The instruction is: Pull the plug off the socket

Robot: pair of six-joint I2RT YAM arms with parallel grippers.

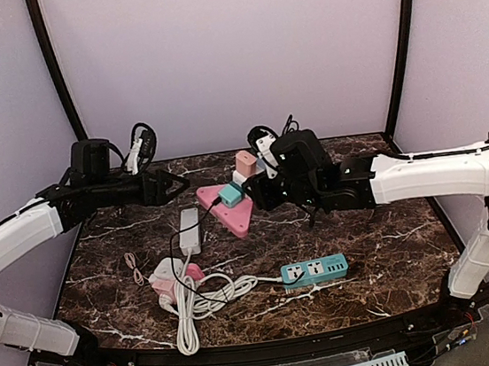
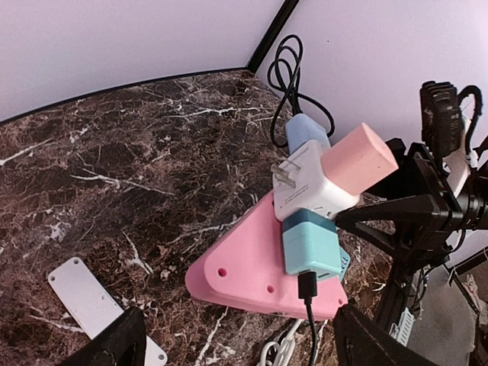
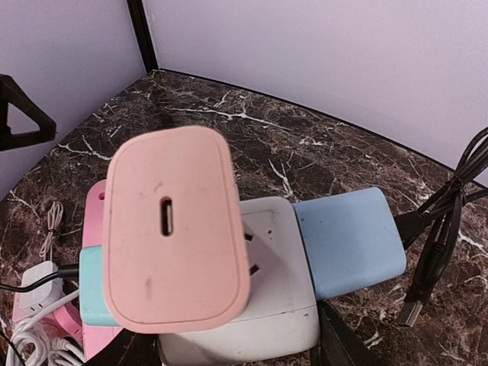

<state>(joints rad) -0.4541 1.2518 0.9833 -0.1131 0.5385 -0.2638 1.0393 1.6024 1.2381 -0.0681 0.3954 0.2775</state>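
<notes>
A white cube socket [image 1: 242,177] [image 2: 309,191] [image 3: 278,305] is held high above a pink triangular block [image 1: 233,211] [image 2: 259,267]. My right gripper [image 1: 258,181] [image 3: 232,349] is shut on the cube from both sides. Plugged into the cube are a pink plug [image 1: 245,161] [image 2: 358,160] [image 3: 175,229], a blue plug [image 2: 303,133] [image 3: 347,240] and a teal plug [image 1: 230,195] [image 2: 311,244] with a black cable. My left gripper [image 1: 174,187] [image 2: 244,352] stands open a short way left of the block, touching nothing.
A white power strip [image 1: 189,228] [image 2: 95,305], a teal power strip [image 1: 314,270] and a pink-and-white socket with coiled white cable [image 1: 187,297] lie in front. A bundled black cable hangs from the blue plug. A thin cable [image 1: 132,266] lies at the left.
</notes>
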